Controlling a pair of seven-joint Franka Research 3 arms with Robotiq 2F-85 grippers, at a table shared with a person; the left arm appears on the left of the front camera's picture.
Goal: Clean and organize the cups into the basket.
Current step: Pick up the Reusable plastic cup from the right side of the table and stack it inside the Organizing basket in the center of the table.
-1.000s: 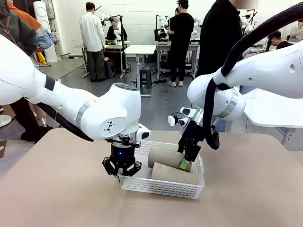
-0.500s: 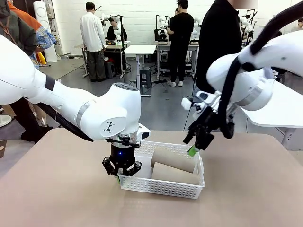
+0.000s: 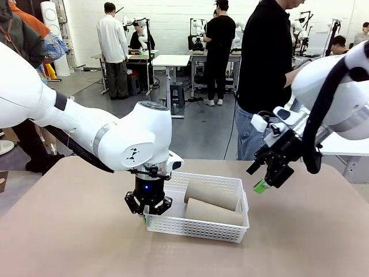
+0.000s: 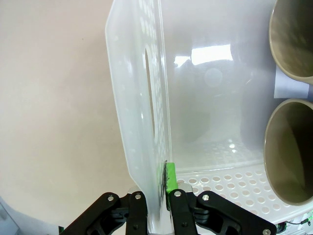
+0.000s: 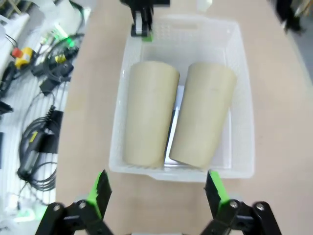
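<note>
Cups lie side by side in the basket, midway between the worktop's side edges. Left fingers clench its end wall, probably to steady it; right fingers hang spread, empty, beyond the other end.

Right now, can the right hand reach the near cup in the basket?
Probably yes: the right hand hangs open right of the basket, the near cup lies uncovered, and the left hand grips its left wall.
</note>
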